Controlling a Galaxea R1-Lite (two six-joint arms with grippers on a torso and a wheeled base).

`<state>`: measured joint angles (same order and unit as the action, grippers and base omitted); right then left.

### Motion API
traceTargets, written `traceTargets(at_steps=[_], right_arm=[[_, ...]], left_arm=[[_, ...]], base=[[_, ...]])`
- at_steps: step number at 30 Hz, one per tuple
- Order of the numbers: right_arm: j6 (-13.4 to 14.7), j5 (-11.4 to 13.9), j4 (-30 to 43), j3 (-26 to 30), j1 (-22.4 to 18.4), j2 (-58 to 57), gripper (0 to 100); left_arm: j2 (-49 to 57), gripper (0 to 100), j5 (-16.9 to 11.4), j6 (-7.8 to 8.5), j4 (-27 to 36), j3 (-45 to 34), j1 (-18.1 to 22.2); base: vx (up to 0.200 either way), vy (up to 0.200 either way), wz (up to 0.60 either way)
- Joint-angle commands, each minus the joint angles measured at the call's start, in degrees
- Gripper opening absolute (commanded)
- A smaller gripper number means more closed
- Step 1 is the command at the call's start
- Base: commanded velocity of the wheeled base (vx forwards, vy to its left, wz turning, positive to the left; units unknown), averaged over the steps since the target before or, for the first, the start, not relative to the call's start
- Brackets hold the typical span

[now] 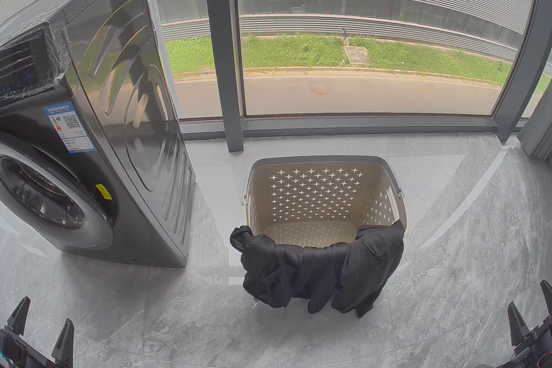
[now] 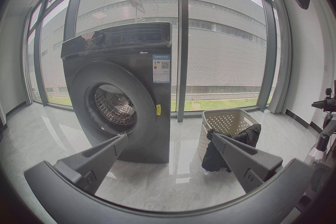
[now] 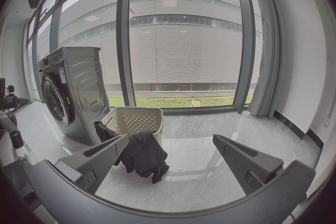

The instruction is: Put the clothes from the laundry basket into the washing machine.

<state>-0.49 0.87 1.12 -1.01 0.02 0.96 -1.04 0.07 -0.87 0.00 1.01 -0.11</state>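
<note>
A beige laundry basket (image 1: pixel 322 188) stands on the grey floor before the window. A black garment (image 1: pixel 319 271) hangs over its near rim and down the outside; it also shows as the black garment (image 2: pixel 229 146) and black garment (image 3: pixel 143 154) in the wrist views. The dark grey washing machine (image 1: pixel 98 116) stands at the left, its round door opening (image 2: pixel 113 107) showing the drum. My left gripper (image 1: pixel 41 329) is open low at the near left, away from the basket. My right gripper (image 1: pixel 532 309) is open at the near right, nothing between its fingers.
Large window panes with a grey pillar (image 1: pixel 221 35) stand behind the basket. Bare marble floor (image 1: pixel 172 306) lies between the grippers, the basket and the machine. A curtain (image 3: pixel 264 60) hangs at the far right.
</note>
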Motion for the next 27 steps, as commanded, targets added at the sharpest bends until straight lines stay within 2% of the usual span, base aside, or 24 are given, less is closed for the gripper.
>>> traceTargets(at_steps=[1, 10, 19, 27], right_arm=[[-0.1, 0.0, 0.0, 0.5, 0.1, 0.0, 100], [0.0, 0.0, 0.0, 0.6, 0.1, 0.1, 100], [0.0, 0.0, 0.0, 0.6, 0.1, 0.0, 100], [0.0, 0.0, 0.0, 0.6, 0.1, 0.1, 100]], left_arm=[[0.9, 100, 0.0, -0.01, 0.0, -0.9, 0.0], [0.9, 100, 0.0, 0.07, -0.1, -0.9, -0.1], [0.9, 100, 0.0, 0.07, -0.1, -0.9, -0.1], [0.9, 100, 0.0, 0.07, -0.1, -0.9, 0.0]], base=[[0.000, -0.200, 0.00], [0.000, -0.200, 0.00], [0.000, 0.000, 0.00], [0.200, 0.000, 0.00]])
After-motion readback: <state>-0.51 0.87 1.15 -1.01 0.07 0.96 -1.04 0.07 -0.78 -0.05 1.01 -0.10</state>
